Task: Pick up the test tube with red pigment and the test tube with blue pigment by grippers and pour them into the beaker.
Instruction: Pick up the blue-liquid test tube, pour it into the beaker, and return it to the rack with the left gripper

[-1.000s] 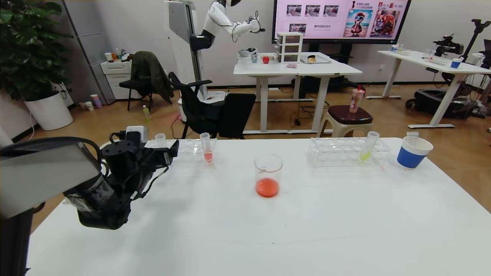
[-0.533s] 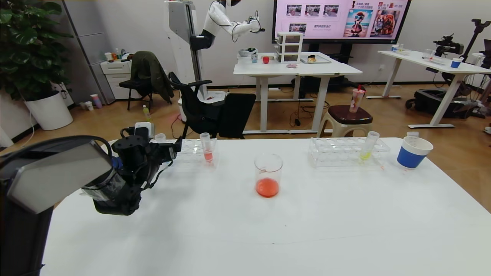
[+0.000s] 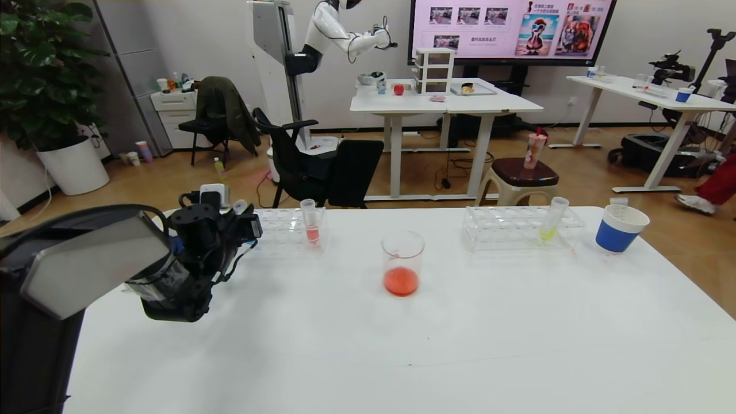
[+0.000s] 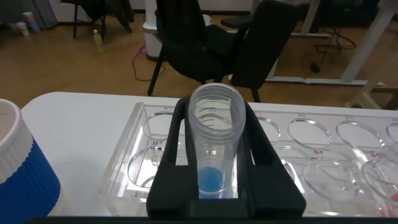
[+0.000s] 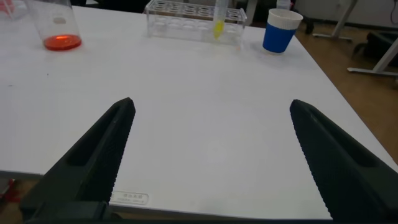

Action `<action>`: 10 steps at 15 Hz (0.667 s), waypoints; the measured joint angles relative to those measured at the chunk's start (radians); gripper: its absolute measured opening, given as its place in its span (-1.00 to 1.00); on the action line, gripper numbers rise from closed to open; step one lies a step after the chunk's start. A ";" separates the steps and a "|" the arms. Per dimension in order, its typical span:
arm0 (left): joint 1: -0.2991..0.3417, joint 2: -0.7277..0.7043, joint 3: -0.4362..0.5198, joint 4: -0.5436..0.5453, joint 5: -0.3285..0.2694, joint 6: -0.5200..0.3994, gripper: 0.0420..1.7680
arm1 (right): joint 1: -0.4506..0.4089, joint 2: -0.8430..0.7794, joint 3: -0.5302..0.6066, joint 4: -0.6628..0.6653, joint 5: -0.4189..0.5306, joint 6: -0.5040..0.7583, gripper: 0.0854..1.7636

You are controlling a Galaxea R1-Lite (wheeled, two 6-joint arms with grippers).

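Observation:
My left gripper (image 3: 246,221) is at the left end of the left tube rack (image 3: 287,229). In the left wrist view the gripper (image 4: 214,118) is shut on the test tube with blue pigment (image 4: 213,146), which stands upright with its bottom at the rack's holes (image 4: 298,155). The tube's top shows in the head view (image 3: 240,204). The beaker (image 3: 402,261) stands mid-table with red-orange liquid in it. The test tube with red pigment stands in the left rack. My right gripper (image 5: 211,106) is open and empty over the table's near part, outside the head view.
A tube with salmon-pink liquid (image 3: 310,221) stands in the left rack. The right rack (image 3: 506,230) holds a yellow-green tube (image 3: 552,218). A blue-banded paper cup (image 3: 618,228) stands at the far right, and another (image 4: 22,168) stands beside the left rack.
My left arm moved forward to the rack's left end and its fingers closed round the blue tube. The beaker and the other tubes did not move.

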 joint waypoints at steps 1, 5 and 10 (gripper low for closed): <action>0.001 0.000 0.000 0.000 -0.001 -0.001 -0.40 | 0.000 0.000 0.000 0.000 0.000 0.000 0.97; -0.004 -0.027 -0.012 0.032 0.000 0.003 -0.47 | 0.000 0.000 0.000 0.000 0.000 0.000 0.97; -0.007 -0.158 -0.066 0.215 -0.004 0.003 -0.47 | -0.001 0.000 0.000 0.000 0.000 0.000 0.97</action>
